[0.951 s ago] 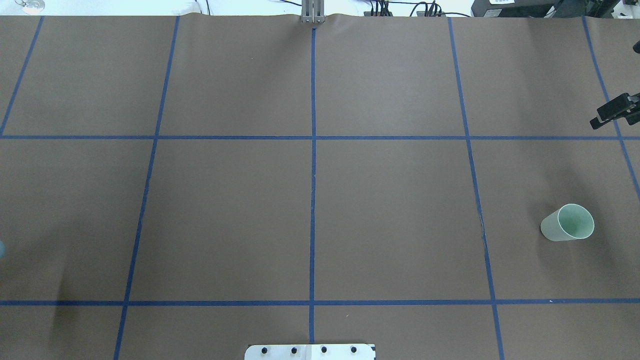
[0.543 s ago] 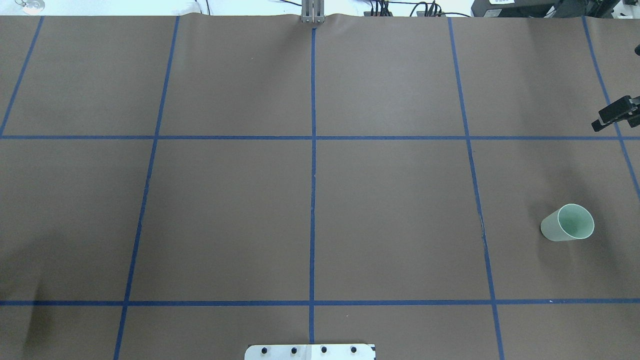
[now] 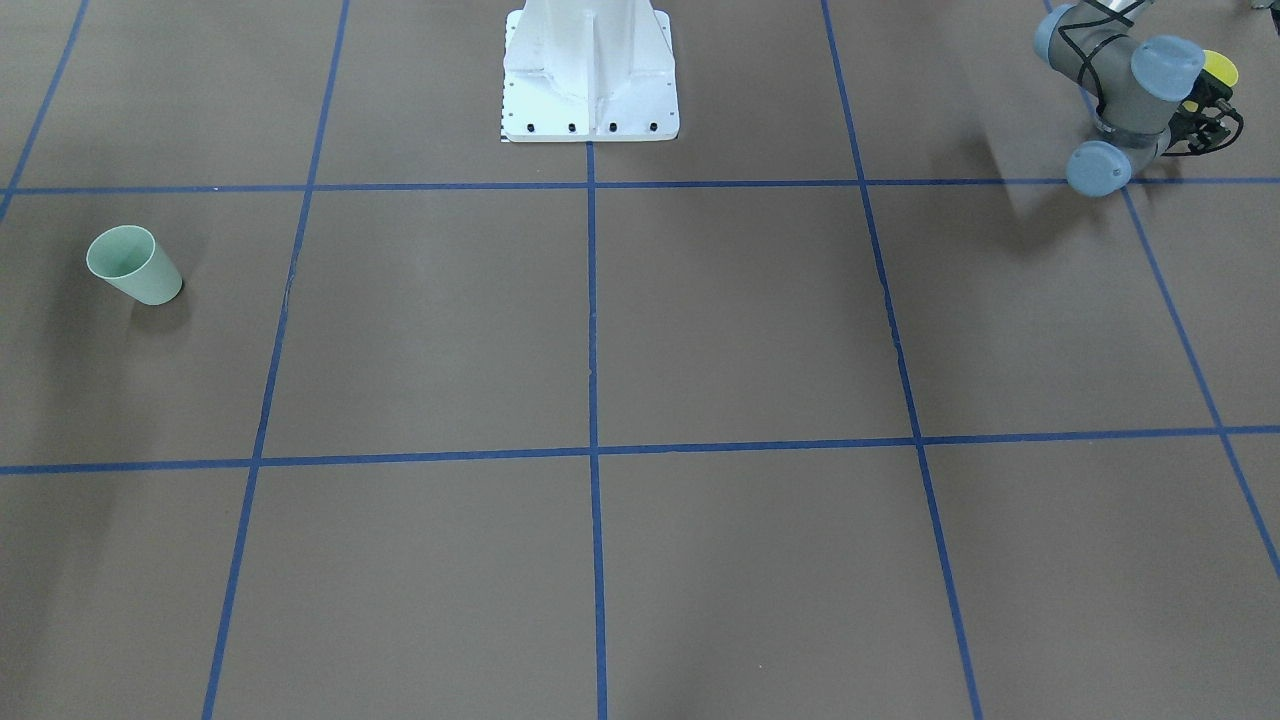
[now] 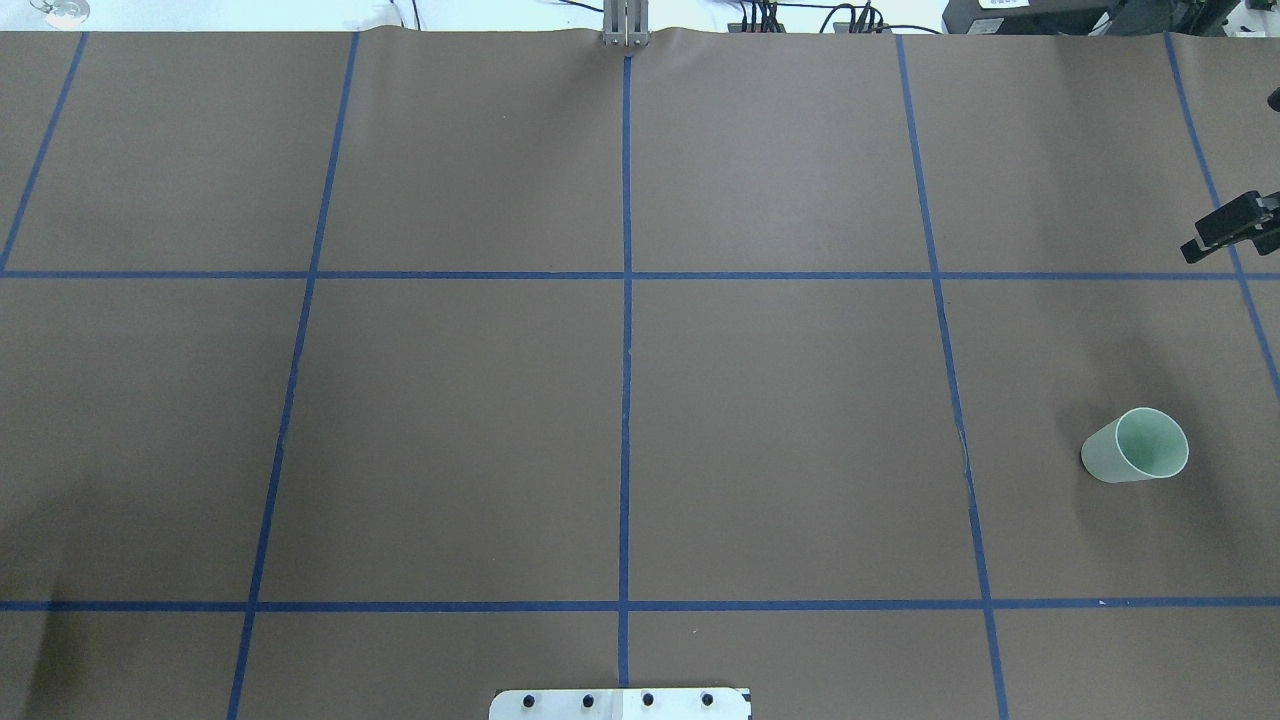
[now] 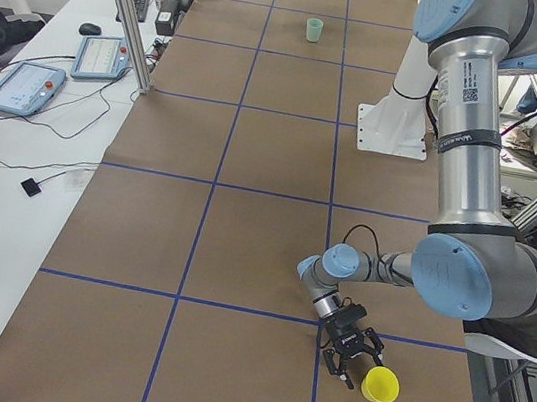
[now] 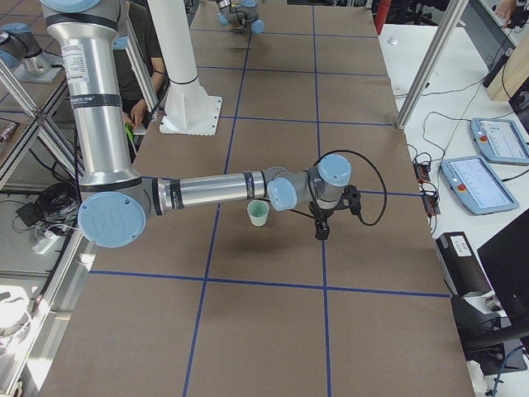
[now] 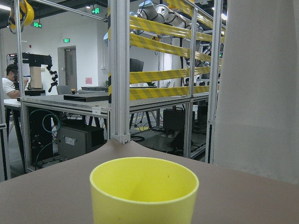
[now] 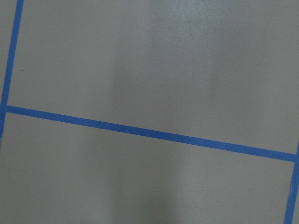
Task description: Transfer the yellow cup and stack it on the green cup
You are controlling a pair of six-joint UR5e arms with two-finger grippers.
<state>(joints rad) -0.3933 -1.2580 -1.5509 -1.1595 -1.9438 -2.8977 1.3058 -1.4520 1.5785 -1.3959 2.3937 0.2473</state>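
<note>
The yellow cup [image 5: 381,385] stands upright near the table's corner on my left side; the left wrist view has the yellow cup [image 7: 144,191] straight ahead and close. My left gripper [image 5: 351,360] is low beside it, fingers spread, not holding it; in the front-facing view the wrist hides most of the yellow cup [image 3: 1221,68]. The green cup [image 4: 1135,446] stands upright and alone far over on my right side. My right gripper [image 4: 1225,228] hangs at the table's right edge, beyond the green cup [image 6: 259,212], and whether it is open does not show.
Brown paper with a blue tape grid [image 4: 626,275] covers the table. The white robot base [image 3: 590,70] sits at the near middle edge. Pendants [image 6: 496,141] and cables lie on the side bench, and aluminium frame posts [image 7: 119,70] stand past the table's corner.
My right gripper has stayed near the right edge. The left arm's shadow slid toward the lower left corner, and the arm's blue joint left the overhead view. The green cup stayed put.
</note>
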